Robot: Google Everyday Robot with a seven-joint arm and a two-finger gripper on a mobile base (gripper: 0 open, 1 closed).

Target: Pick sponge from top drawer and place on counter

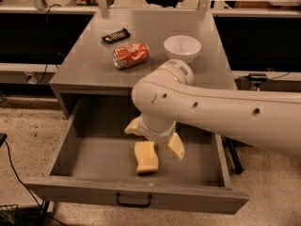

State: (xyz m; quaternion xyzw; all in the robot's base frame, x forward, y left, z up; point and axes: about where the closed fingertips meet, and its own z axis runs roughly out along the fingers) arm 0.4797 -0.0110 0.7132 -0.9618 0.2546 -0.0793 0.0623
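Note:
The pale yellow sponge (146, 157) lies flat on the floor of the open top drawer (70, 142), near its middle front. My gripper (155, 136) hangs inside the drawer just above and behind the sponge. It is open, with one cream fingertip (134, 126) to the sponge's left rear and the other (176, 146) at its right. Nothing is held. The grey counter (84, 72) lies behind the drawer. My white arm reaches in from the right and hides the counter's front right part.
On the counter are a red soda can (131, 55) lying on its side, a white bowl (182, 47) and a small black packet (116, 35). The drawer's front panel has a dark handle (134, 201). Cables run over the speckled floor at the left.

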